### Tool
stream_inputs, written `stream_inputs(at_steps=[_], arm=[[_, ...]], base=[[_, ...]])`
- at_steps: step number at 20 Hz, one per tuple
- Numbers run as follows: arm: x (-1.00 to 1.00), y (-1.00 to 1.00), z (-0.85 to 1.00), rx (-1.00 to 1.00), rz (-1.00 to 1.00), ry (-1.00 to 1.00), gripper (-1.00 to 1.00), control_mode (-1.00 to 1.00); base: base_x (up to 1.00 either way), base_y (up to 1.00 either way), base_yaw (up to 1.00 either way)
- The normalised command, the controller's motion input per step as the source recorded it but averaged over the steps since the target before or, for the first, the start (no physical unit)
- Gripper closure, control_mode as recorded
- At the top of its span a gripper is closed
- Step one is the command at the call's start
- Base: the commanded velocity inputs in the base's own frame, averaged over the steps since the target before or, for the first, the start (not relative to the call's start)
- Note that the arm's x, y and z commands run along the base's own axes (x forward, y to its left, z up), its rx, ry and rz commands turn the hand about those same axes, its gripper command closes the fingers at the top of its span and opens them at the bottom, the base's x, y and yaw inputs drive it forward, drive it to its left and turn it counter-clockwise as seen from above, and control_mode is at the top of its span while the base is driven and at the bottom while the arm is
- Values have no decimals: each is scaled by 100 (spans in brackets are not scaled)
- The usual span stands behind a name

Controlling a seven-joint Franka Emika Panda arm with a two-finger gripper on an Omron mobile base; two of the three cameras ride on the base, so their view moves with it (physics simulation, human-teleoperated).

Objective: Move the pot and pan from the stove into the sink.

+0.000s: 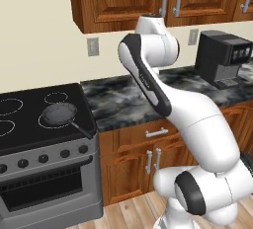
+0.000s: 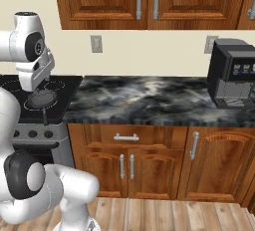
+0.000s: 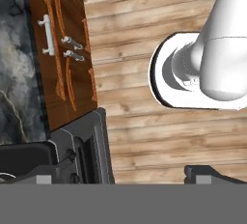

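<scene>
The pan (image 1: 59, 113) is small, shallow and dark grey. It lies on the front right burner of the black stove (image 1: 24, 129), its long thin handle pointing toward the front right corner. In the right base view the pan (image 2: 42, 99) sits just under my white hand, but my gripper (image 2: 38, 91) is really high and well away from it. In the hand view my gripper (image 3: 123, 177) is open, its two dark fingertips far apart with nothing between them. That view looks down past the stove front (image 3: 87, 146) at the wooden floor. The pot and the sink are out of view.
A marbled black-grey counter (image 1: 123, 99) runs right of the stove over wooden cabinets (image 2: 129, 165). A dark coffee machine (image 1: 222, 57) stands at its far right against the wall. Upper cabinets (image 2: 149, 1) hang above. My own arm rises in front of the counter.
</scene>
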Motion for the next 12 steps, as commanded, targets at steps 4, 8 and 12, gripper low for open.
stream_inputs(at_steps=[4, 8, 12], arm=[[-15, -2, -4, -1, 11, 0, -100, -100], [-33, -11, -20, -3, 41, 0, -100, -100], [-20, -9, -28, -5, 46, 1, -100, -100]], base=[[0, 0, 0], [0, 0, 0], [0, 0, 0]])
